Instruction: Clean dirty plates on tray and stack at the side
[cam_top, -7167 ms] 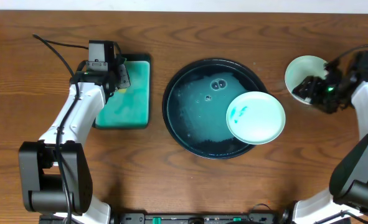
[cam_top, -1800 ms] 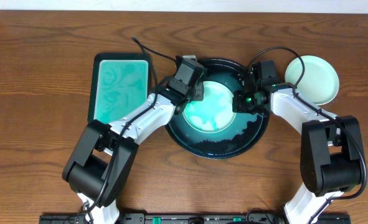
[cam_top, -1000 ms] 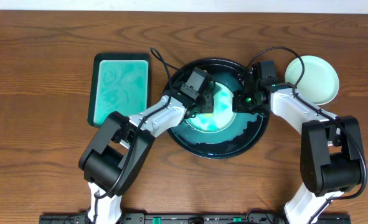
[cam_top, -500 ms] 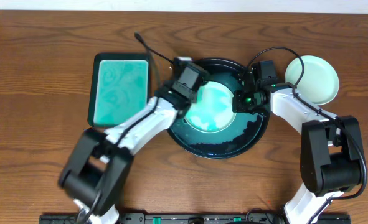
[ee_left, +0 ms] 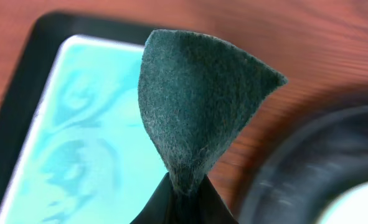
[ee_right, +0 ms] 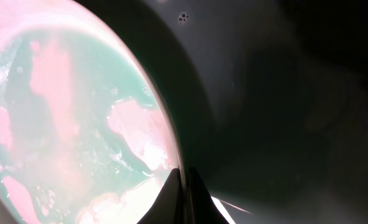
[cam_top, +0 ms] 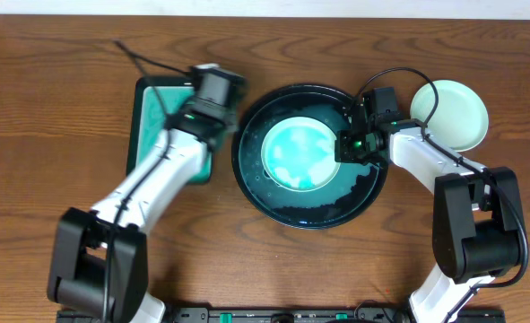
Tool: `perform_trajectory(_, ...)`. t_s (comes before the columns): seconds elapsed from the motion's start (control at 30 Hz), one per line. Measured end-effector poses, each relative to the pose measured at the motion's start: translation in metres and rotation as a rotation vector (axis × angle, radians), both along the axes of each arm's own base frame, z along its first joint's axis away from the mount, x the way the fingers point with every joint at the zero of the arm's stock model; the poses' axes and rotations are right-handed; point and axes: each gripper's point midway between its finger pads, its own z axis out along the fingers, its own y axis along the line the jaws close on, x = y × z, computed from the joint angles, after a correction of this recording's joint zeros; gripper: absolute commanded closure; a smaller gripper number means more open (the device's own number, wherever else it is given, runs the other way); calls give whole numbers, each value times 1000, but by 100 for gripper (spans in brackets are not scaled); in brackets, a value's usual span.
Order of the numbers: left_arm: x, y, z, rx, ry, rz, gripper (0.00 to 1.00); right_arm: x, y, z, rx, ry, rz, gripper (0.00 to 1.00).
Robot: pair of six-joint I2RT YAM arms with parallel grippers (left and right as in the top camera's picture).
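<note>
A pale-aqua plate (cam_top: 298,154) with wet teal film lies in the round black tray (cam_top: 309,220). My right gripper (cam_top: 341,146) is shut on that plate's right rim; in the right wrist view the fingertips (ee_right: 185,186) pinch the edge of the plate (ee_right: 71,124) above the dark tray base (ee_right: 283,93). A second plate (cam_top: 450,115) rests on the bare wood at the far right. My left gripper (cam_top: 212,97) hangs over the right edge of the rectangular teal tray, and its jaws (ee_left: 184,199) are shut on a dark green scouring pad (ee_left: 196,106).
The rectangular teal tray with a black rim (cam_top: 170,130) sits left of the round tray; its wet teal base (ee_left: 78,143) fills the left part of the left wrist view. The black tray's rim (ee_left: 308,168) is just right of the pad. Cables trail from both wrists.
My left arm has swung left with the pad, off the plate in the black tray and over the teal tray. The right gripper has stayed on the plate's rim.
</note>
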Motion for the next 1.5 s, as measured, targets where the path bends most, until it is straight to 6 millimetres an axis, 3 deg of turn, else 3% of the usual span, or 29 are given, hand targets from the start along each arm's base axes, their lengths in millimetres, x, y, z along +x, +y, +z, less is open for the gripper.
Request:
perform_trajectory(0.23, 6, 69, -43, -69, 123, 142, 93, 0, 0, 0, 0, 0, 0, 99)
perform_trajectory(0.4, 1, 91, -80, -74, 218, 193, 92, 0, 0, 0, 0, -1, 0, 99)
perform_trajectory(0.43, 0, 92, -84, -75, 229, 197, 86, 0, 0, 0, 0, -1, 0, 99)
perform_trajectory(0.6, 0, 92, -84, -79, 230, 188, 59, 0, 0, 0, 1, -2, 0, 99)
perform_trajectory(0.73, 1, 90, -75, -90, 209, 185, 50, -1, -2, 2, -21, 7, 16, 99)
perform_trajectory(0.83, 4, 89, -53, -103, 159, 181, 44, -3, -11, 7, -79, 32, 20, 99)
perform_trajectory(0.93, 7, 89, -28, -114, 97, 177, 27, 6, -24, 24, -169, 1, 21, 99)
perform_trajectory(1.03, 7, 89, -13, -120, 60, 174, 25, 23, -36, 55, -264, -84, 20, 99)
perform_trajectory(1.23, 7, 89, -12, -120, 59, 175, 24, 40, -35, 117, -462, -285, 71, 99)
perform_trajectory(1.5, 7, 89, -12, -121, 59, 176, 23, 46, -26, 160, -889, -467, 283, 99)
